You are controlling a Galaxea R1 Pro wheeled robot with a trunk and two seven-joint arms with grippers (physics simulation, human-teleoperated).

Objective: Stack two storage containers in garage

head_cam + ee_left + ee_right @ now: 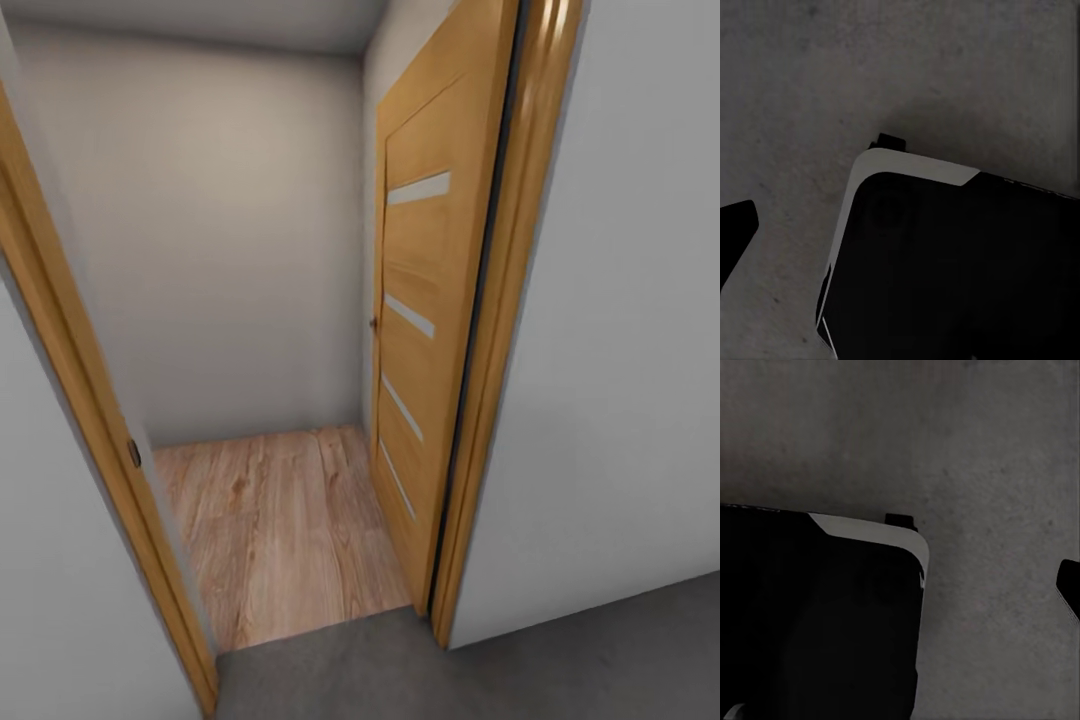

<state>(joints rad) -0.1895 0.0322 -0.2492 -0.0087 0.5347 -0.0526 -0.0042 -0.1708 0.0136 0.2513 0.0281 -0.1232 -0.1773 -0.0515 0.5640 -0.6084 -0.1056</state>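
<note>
Grey concrete floor (560,670), open wooden door (425,330), plank floor (280,530) beyond

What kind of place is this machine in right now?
Probably a house doorway: an open wooden door leads from grey concrete floor into a small white-walled room with wood plank flooring.

Big black base (960,277) with rounded corners and a pale grey rim strip (same from both wrist cams), small dark tab (891,141) poking out.
</note>
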